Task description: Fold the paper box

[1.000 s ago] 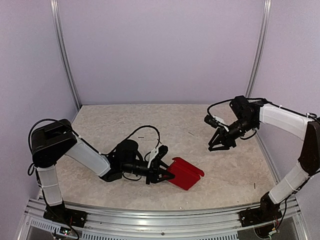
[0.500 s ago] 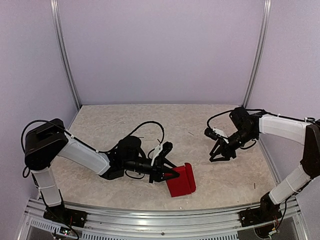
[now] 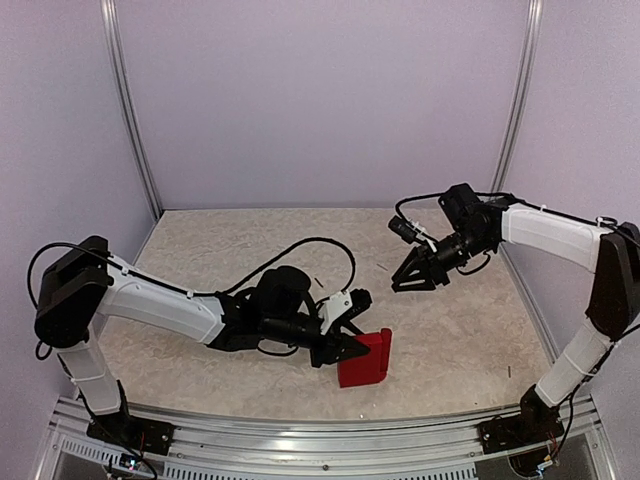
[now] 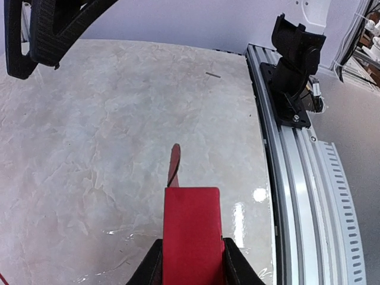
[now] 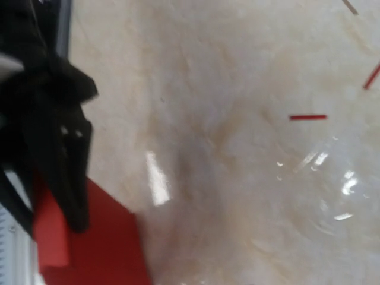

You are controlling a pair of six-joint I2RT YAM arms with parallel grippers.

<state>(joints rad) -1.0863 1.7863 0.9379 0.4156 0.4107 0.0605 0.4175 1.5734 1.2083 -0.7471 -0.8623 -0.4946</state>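
A robot's two arms work over a pale marbled table point(image 3: 250, 240). The left arm reaches low across the front of the table, and the left gripper point(image 3: 345, 343) is clamped on the near end of the red box point(image 3: 366, 358), with a finger pressed to each side of the card. The box sits at the front middle of the table, close to the rail point(image 4: 297, 178). It is already mostly folded. One panel juts out from the jaws, and a thin flap stands up along its far right edge. Whether its lower edge touches the table cannot be told. The right gripper point(image 3: 408, 280) hangs in the air over the right half of the table, well apart from the box. Its jaws look parted, with nothing between them. In the right wrist view the box lies in the lower left corner, so that gripper appears to face it. The step in hand seems to be presenting the box for a fold, with one arm holding it while the other comes in. The folding looks nearly done. Next, the right gripper likely needs to drop to the raised flap and press or pinch it over along its crease. The left grip must stay firm so the thin card neither slips nor buckles.
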